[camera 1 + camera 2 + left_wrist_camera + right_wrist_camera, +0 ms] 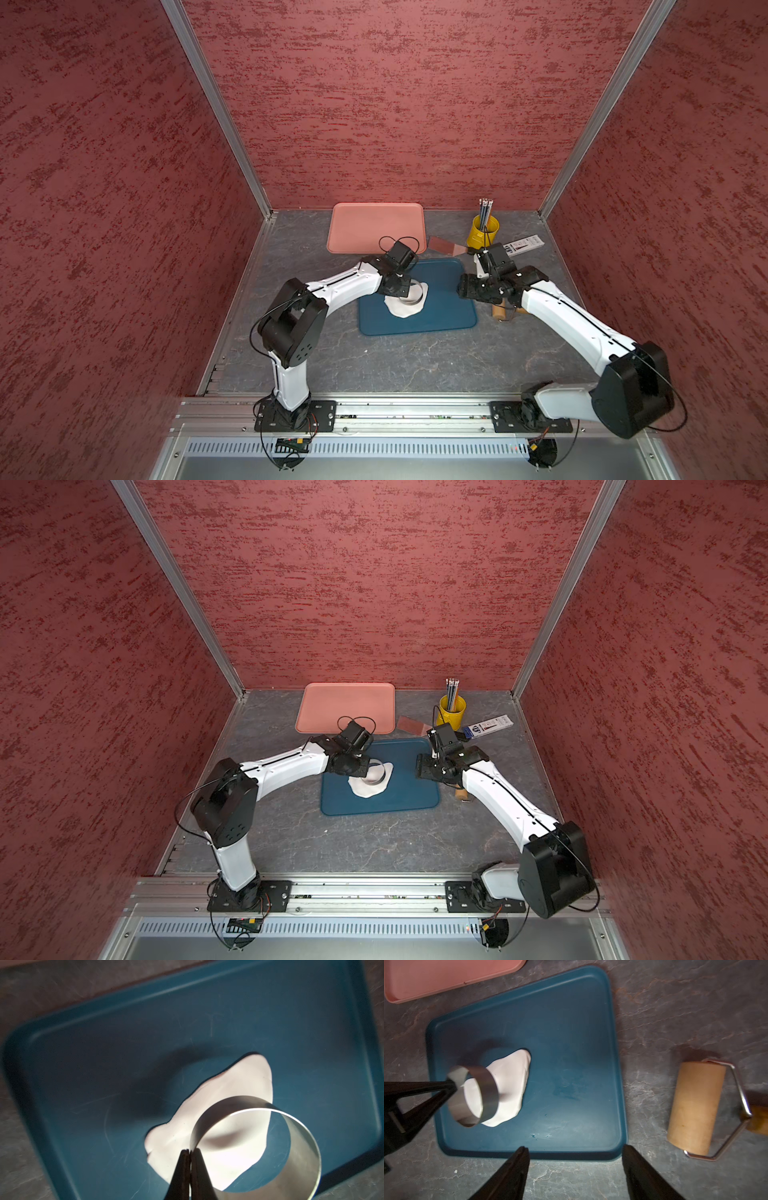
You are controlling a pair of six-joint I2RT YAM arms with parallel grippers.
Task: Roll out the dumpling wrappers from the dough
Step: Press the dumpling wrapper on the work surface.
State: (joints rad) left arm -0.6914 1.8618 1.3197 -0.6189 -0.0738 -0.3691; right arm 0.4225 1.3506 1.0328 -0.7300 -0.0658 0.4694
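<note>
**Ring over the dough, my other tool empty**

My left tool [190,1150] is pinched narrow on the thin wall of a metal ring [303,1147], one finger inside it and one outside. The ring hangs tilted from the tips. Right under it lies the dough [228,1093], a flattened white patch of uneven outline that spreads out past the ring on the side away from my tool. I cannot tell whether the ring's lower edge touches the dough. The dough lies on the blue tray [571,1043], near the tray's middle.

My right tool [575,1147] stands wide with nothing between its fingers. Its tips hang over the counter [675,1012] at the near rim of the blue tray, well apart from the dough. A wooden roller [695,1105] with a wire frame lies on the counter beside this tool, on the side away from my left tool. A pink tray [446,974] sits beyond the blue one.
</note>
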